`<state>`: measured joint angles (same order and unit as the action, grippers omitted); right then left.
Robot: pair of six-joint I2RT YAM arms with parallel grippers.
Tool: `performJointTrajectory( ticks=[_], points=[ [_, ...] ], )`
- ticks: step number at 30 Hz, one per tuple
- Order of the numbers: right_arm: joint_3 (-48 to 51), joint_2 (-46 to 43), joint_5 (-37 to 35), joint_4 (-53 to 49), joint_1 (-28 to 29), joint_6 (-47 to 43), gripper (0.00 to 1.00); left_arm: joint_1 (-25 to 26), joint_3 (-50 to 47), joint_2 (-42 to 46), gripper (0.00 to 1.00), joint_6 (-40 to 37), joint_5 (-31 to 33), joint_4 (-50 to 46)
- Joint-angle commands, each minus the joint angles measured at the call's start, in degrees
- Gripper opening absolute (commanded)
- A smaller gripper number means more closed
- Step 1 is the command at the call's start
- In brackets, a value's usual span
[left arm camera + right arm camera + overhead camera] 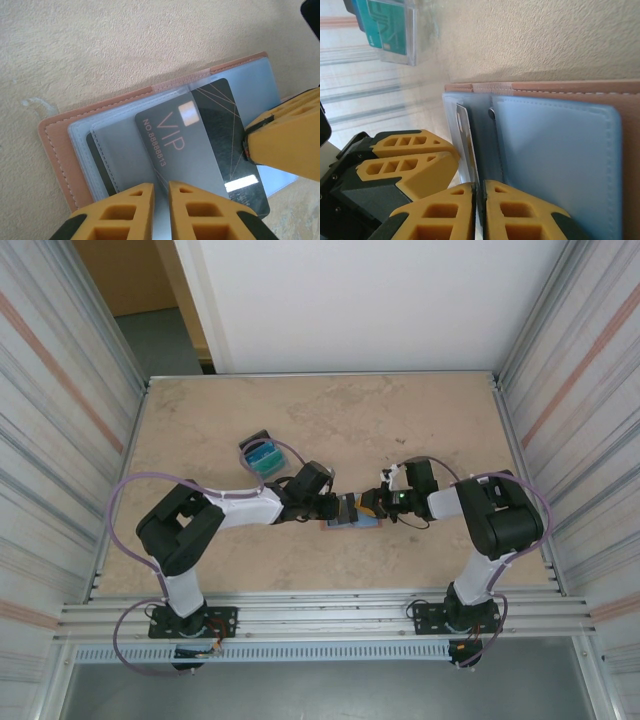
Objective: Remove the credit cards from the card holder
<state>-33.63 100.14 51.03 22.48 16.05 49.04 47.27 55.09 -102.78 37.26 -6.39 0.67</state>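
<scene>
Black card (200,145) "VIP NO.8888813" pinched by right end effector (478,191); left end effector (161,194) nearly closed over card holder (55,145).

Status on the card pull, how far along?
Done: teal cards sit in the clear tray. In hand: right end effector pinches the black card, partly out of the open card holder; left end effector hovers slightly open over the holder. Left: pull it free; another dark card seems pocketed.
</scene>
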Motion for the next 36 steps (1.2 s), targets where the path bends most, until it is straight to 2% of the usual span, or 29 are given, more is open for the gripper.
performJointTrajectory(
  ticks=[1,12,19,29,36],
  points=[
    [-0.74,-0.92,0.54,1.12,1.06,0.40,0.15,-0.07,0.43,-1.45,0.15,-0.79,-0.20,-1.68],
    [0.04,2.52,1.72,8.69,1.50,4.19,0.20,-0.08,-0.23,-1.67,0.15,-0.21,-0.55,-1.59],
    [0.67,5.57,2.64,15.04,1.70,7.19,0.19,-0.07,-0.51,-1.71,0.15,0.12,-0.55,-1.15],
    [0.13,6.43,2.59,15.39,2.56,7.32,0.13,-0.06,-0.86,-1.22,0.15,0.41,-0.09,-1.01],
    [0.75,4.02,1.95,12.40,0.23,5.18,0.06,-0.19,-1.98,0.05,0.15,0.81,0.57,-1.19]
  ],
)
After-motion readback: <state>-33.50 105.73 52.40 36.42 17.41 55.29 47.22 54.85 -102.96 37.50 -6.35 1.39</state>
